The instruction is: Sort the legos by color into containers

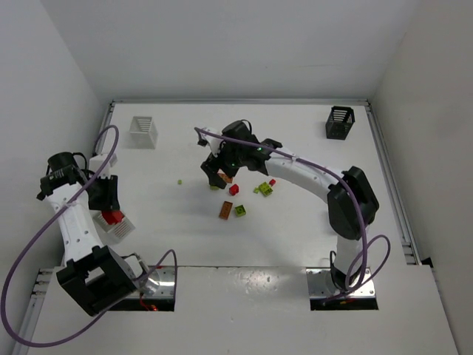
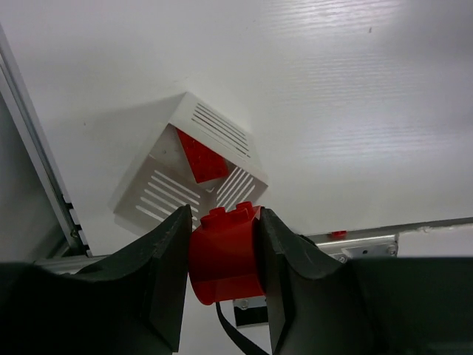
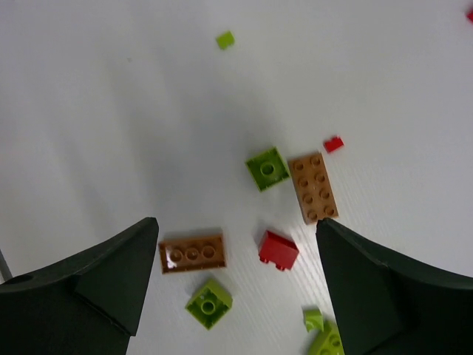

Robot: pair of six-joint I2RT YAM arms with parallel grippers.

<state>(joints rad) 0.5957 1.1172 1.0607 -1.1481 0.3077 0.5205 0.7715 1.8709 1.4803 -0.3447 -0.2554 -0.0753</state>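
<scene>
Red plastic filled the left gripper [image 2: 223, 216]: its two fingers were clamped on a red lego [image 2: 222, 259], studs up, hanging just above a white basket [image 2: 151, 198] with another red brick [image 2: 201, 157] inside it (that basket sat near the table's left edge, beside the rail [image 2: 37, 148]). The right gripper [image 3: 236, 222] was spread wide and held nothing, hovering over the loose legos [image 1: 240, 198] in the middle of the table [image 1: 310, 140]. Between its fingers lay an orange-brown brick [image 3: 192, 253], a small red piece [image 3: 278, 249] and a yellow-green brick [image 3: 208, 303]. A second orange-brown brick [image 3: 314, 187] lay just beside a green square one [image 3: 267, 168] farther off. A second white basket [image 1: 143, 132] stood at the far left and a black basket [image 1: 339, 122] at the far right, both well apart from the pile.
</scene>
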